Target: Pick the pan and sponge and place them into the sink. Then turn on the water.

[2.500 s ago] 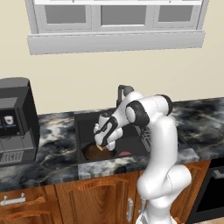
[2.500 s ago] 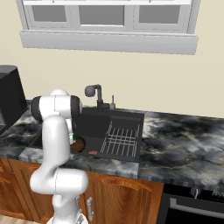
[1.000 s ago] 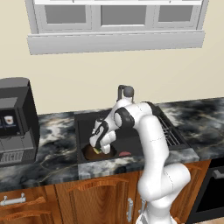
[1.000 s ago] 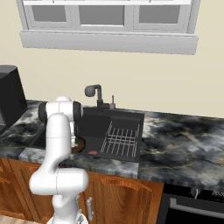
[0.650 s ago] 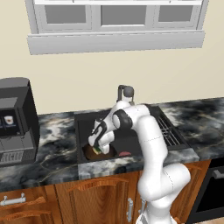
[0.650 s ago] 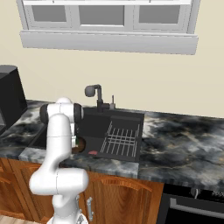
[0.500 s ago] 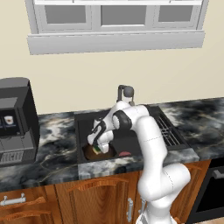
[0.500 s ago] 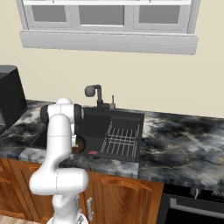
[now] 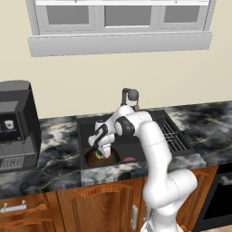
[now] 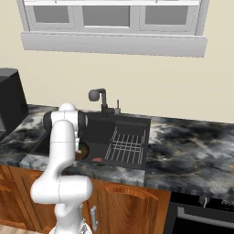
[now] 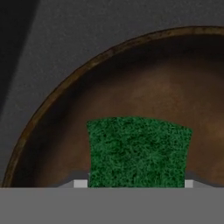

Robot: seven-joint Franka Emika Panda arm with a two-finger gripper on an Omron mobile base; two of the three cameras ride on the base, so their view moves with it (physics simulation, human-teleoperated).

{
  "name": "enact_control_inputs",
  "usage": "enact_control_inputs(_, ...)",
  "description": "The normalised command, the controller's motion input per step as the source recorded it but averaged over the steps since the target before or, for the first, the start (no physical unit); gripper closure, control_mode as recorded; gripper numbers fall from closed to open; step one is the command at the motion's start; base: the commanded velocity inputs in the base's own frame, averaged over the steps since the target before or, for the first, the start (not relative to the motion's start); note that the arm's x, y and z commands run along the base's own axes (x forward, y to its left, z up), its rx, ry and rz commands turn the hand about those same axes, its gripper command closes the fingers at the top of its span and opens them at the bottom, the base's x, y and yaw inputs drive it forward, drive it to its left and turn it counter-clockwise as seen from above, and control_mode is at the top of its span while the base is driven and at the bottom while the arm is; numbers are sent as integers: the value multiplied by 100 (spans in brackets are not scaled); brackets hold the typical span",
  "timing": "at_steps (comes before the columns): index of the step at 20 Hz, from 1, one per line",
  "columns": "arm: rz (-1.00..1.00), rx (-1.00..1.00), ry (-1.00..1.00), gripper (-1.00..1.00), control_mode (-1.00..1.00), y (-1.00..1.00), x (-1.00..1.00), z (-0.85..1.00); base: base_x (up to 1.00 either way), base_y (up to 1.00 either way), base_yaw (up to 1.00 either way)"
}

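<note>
Sponge [image 11: 138, 151]: one, a small block whose rough, speckled green top faces the hand camera; in the left base view [image 9: 99, 154] a sliver of green over yellow shows at the gripper's tip. It sits between the two fingers, whose pale tips [image 11: 80, 183] flank its lower corners, so the gripper [image 9: 103, 154] is clamped on it.

One pan [image 11: 144, 89] lies directly beyond the fingers: round, shallow, dark brown inside with a worn, darker rim curving around the sponge. In the left base view the pan [image 9: 94, 158] rests on the floor of the sink [image 9: 84, 130], at the basin's near left corner, right beneath the fingertips.

One sink, black and rectangular, with one small red drain [image 9: 129, 159] to the right of the fingers and one wire rack [image 10: 127, 145] further right. One dark grey faucet [image 10: 98, 101] stands at the back edge, behind the gripper. One black coffee machine [image 9: 15, 124] stands on the marbled counter [image 9: 57, 145], well left of the fingers.
</note>
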Motion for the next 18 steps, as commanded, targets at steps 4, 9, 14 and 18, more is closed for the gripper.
enact_control_inputs(4, -1, 0, 1, -100, -100, 3, 5, -10, 0, 0, 0)
enact_control_inputs(9, -2, 0, -2, -100, -100, -1, -7, 0, 0, 0, 0)
enact_control_inputs(14, -3, 0, -9, -100, -100, -2, -16, 2, 0, 0, 0)
enact_control_inputs(18, -2, 0, -12, -100, -100, -2, -19, 6, 0, 0, 0)
